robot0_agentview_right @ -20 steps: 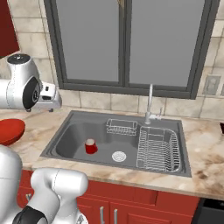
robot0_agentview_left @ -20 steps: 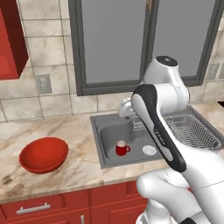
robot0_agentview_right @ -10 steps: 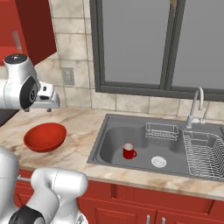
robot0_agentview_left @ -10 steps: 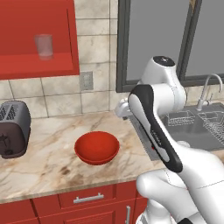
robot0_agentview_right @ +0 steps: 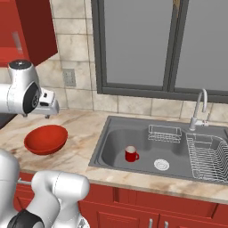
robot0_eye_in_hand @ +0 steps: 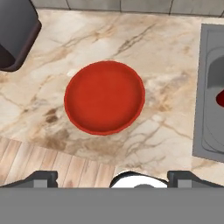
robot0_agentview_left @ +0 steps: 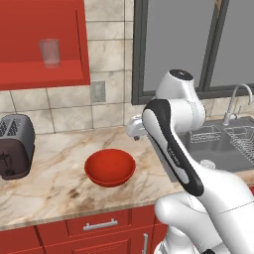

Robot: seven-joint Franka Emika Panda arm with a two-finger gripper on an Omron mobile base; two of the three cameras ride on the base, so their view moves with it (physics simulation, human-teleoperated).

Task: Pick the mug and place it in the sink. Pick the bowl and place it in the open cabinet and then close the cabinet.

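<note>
Legible text, labels, brands, numbers, signs: none found; toaster point(robot0_agentview_left: 15, 146), cabinet point(robot0_agentview_left: 42, 44), bowl point(robot0_agentview_left: 109, 167), mug point(robot0_agentview_right: 131, 154), sink point(robot0_agentview_right: 133, 133) and tabletop point(robot0_agentview_left: 54, 183) all carry plain, unmarked surfaces.

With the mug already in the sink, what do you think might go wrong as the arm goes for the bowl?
1. The bowl is wide and shallow; the open hand will probably have to pinch its rim, which might slip.
2. A clear glass already stands on the cabinet shelf; the bowl could knock it.
3. The toaster sits near the bowl and could be brushed.
</note>
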